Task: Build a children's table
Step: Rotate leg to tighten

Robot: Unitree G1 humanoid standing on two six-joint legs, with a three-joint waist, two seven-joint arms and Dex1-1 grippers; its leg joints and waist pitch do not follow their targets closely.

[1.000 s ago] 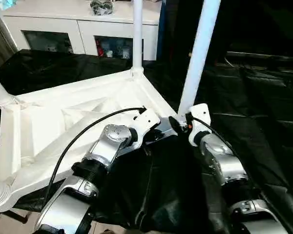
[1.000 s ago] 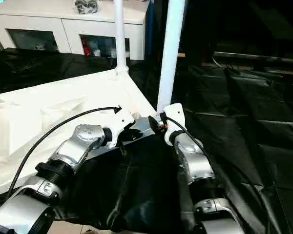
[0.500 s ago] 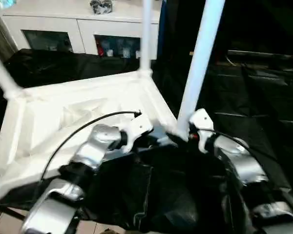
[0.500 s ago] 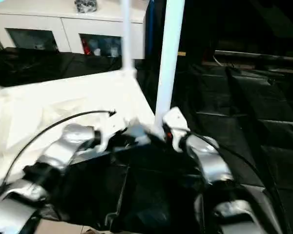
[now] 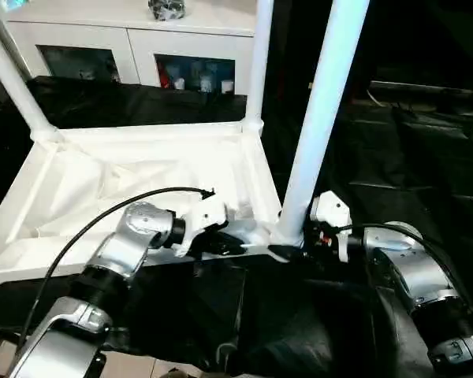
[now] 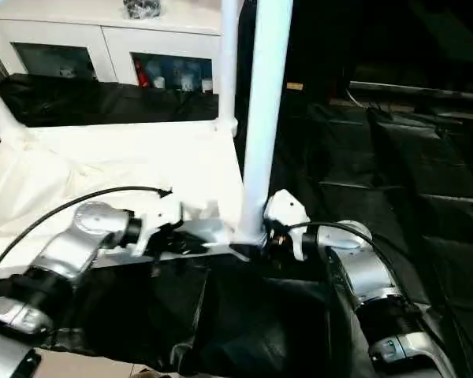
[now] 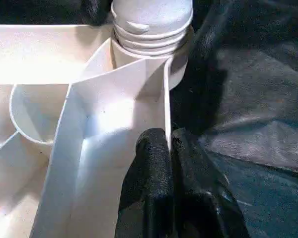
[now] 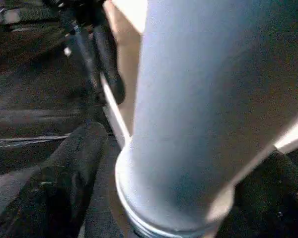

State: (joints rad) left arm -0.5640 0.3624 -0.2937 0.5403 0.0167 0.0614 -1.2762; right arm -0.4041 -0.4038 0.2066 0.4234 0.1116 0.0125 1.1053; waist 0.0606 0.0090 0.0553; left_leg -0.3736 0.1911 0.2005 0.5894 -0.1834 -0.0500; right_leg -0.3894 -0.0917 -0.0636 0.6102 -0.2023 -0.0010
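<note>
The children's table lies upside down, its white tabletop showing its ribbed underside. A white leg stands upright in the near right corner socket. My left gripper is shut on the thin rim wall of the tabletop just beside that socket, its black fingers pinching the wall. My right gripper is closed around the flared base of the near leg, with one finger on each side of it. Two more legs stand in the far corners.
The tabletop rests on a large work table under a creased black cover, which hangs over the front edge. A white cabinet with glass doors stands behind. The upright legs rise out of the picture.
The tabletop has swung round with both grippers on it. Its near right corner and leg have come closer to me, and the far left leg has come further into the picture.
</note>
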